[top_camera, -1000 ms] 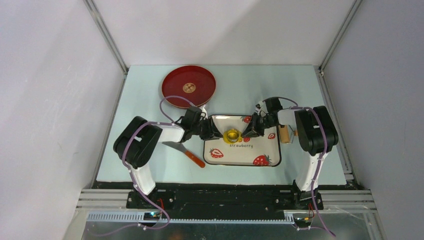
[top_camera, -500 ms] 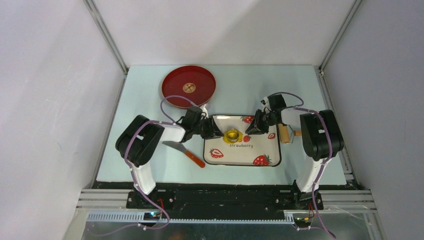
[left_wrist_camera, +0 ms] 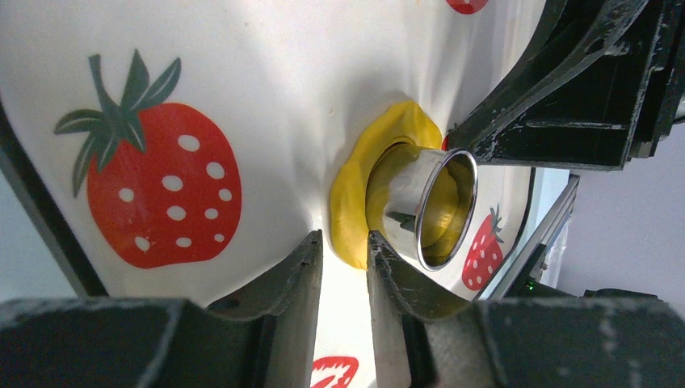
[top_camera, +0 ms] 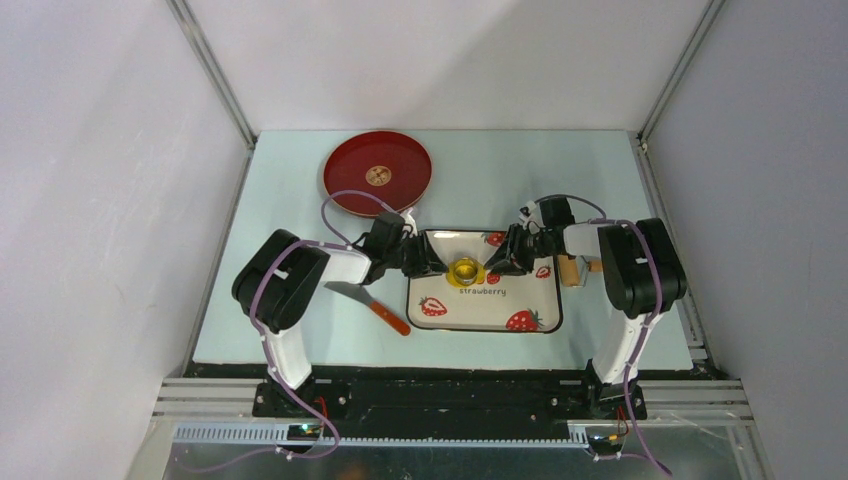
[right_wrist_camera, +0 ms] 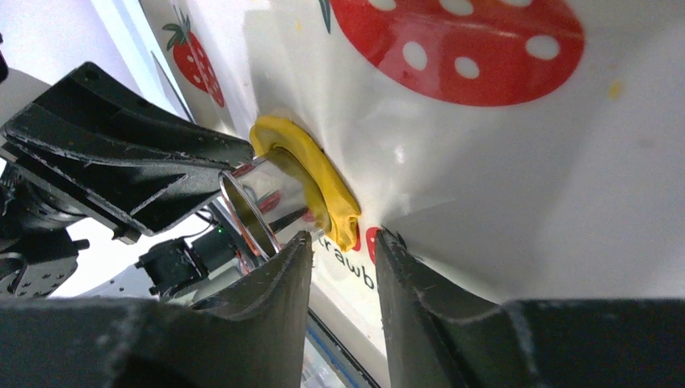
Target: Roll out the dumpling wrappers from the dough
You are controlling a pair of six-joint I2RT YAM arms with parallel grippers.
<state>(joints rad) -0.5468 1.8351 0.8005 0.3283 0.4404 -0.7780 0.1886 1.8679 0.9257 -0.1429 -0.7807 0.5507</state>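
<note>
Red plate (top_camera: pixel 377 175) sits at the upper left of the bench (top_camera: pixel 520 165). Below it an orange-handled knife (top_camera: pixel 370 303) lies just left of the strawberry-printed mat (top_camera: pixel 490 312). We see the left end effector (top_camera: pixel 436 268) low on the mat, fingers a narrow gap apart with nothing between them, tips just beside the dough (left_wrist_camera: pixel 347 202). The yellow dough lies flat at mid-mat, with a metal ring cutter (left_wrist_camera: pixel 428 210) standing in it. The right end effector (right_wrist_camera: pixel 343 242) has its fingers apart and empty at the dough's edge. A wooden roller (top_camera: pixel 568 268) lies by the mat's right edge.
</note>
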